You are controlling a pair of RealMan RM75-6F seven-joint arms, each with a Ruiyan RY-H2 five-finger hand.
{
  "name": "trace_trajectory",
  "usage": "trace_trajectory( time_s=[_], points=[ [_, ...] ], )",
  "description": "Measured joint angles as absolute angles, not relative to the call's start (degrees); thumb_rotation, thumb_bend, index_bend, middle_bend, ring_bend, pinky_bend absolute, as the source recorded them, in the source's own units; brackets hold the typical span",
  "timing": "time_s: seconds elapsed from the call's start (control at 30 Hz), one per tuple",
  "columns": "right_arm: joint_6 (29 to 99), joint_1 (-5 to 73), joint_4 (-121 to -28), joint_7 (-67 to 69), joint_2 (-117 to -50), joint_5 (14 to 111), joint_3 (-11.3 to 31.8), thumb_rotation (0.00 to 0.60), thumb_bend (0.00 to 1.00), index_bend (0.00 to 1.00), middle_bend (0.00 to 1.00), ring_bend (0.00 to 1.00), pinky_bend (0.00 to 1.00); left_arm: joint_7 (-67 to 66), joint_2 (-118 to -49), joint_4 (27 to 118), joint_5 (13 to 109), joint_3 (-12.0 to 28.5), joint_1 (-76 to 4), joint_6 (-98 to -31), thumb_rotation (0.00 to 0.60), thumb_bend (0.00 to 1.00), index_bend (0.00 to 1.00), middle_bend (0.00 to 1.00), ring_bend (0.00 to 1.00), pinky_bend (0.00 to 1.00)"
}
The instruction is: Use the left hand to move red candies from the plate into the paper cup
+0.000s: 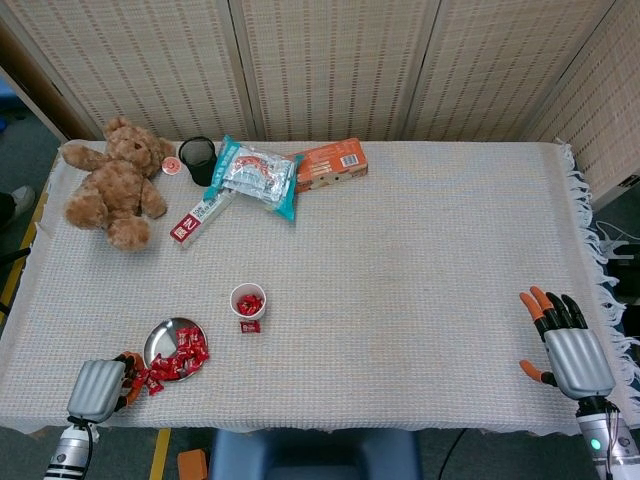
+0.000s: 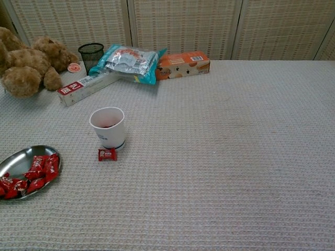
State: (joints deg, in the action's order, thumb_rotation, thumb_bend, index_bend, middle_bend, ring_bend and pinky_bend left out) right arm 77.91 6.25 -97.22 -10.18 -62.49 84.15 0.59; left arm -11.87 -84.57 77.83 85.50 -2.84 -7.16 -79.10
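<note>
My left hand [image 1: 97,390] sits just left of the round silver metal plate [image 1: 160,338] of red wrapped candies [image 1: 180,357]; I can't tell its grip. White paper cup [image 1: 247,299] lies beyond. Right hand [image 1: 570,350] rests fingers apart.

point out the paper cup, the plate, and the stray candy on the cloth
paper cup [image 2: 108,132], chest view, on its outer wall.
plate [image 2: 18,160], chest view, on the bare metal at its left.
stray candy [image 2: 107,154], chest view, middle of the wrapper, just in front of the cup.
</note>
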Motion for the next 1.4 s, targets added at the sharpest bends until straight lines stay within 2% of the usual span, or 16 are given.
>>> trace_trajectory(
  time_s=[0.23,0.43,0.73,1.0,1.4],
  points=[
    [78.1,6.2,-97.1,-9.8,-62.4,84.3,0.6,0.600,0.08,0.00,0.00,0.00,0.00,-11.7,-83.4,80.8,86.4,-2.1,-8.5,-78.3,0.600,0.74,0.75,0.77,0.72,1.00],
    [78.0,6.3,-97.0,-9.6,-62.4,84.2,0.7,0.600,0.08,0.00,0.00,0.00,0.00,-14.8,-81.7,85.5,86.8,0.0,-11.3,-77.0,0.600,0.74,0.75,0.76,0.72,1.00],
    [77.8,6.3,-96.9,-9.6,-62.3,83.2,1.0,0.600,0.08,0.00,0.00,0.00,0.00,-23.4,-80.2,93.2,82.0,7.2,-20.5,-67.7,0.600,0.74,0.75,0.76,0.72,1.00],
    [77.5,6.4,-96.7,-9.3,-62.2,82.2,1.5,0.600,0.08,0.00,0.00,0.00,0.00,-31.4,-83.2,95.6,75.8,13.1,-29.2,-62.4,0.600,0.73,0.75,0.76,0.72,1.00],
    [77.4,6.4,-96.6,-8.2,-61.8,81.9,1.6,0.600,0.08,0.00,0.00,0.00,0.00,-36.9,-90.1,90.4,70.9,14.3,-35.7,-60.8,0.600,0.72,0.73,0.75,0.72,1.00]
  ],
)
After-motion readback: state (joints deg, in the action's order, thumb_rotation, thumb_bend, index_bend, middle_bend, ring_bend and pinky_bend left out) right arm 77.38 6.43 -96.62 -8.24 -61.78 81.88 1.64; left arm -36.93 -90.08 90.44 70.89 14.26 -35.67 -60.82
